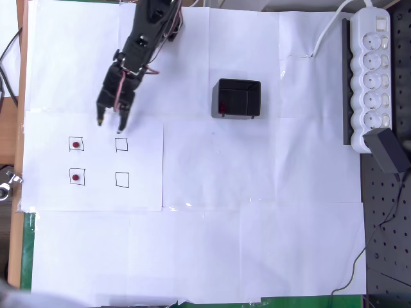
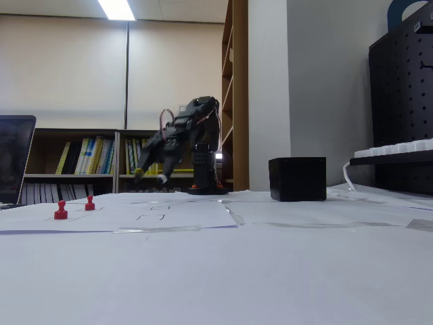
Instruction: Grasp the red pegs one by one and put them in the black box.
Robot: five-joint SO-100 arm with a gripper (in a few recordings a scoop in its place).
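- Overhead view: black arm comes in from the top edge, angled down-left; its hand sits above the sheet with the drawn squares, fingertips spread apart, nothing between them – released.
- Fingertips are just above the top row of squares, nearer the upper-right square, which has no peg in it.
- Lower-right square is also without a peg.
- Two red pegs on the sheet: one in the upper-left square, one in the lower-left square. Both well clear of the hand.
- Black box sits right of the arm, near the middle top of the paper-covered tabletop, well apart from the squares. A red spot shows against its inner left wall; looks like a peg, count inside can't be told.
- White power strip along the right edge, black adapter just below it.

- Fixed view, low, at tabletop height: arm stands at the back, bent forward and down to the left; hand hangs above the paper, not touching it. Fingers look parted with nothing held.
- Two red pegs upright at left on the sheet: nearer one, farther one. Hand is right of and behind them, apart.
- Black box right of the arm base; inside not visible from this angle.
- Bookshelves behind, dark pegboard at right.
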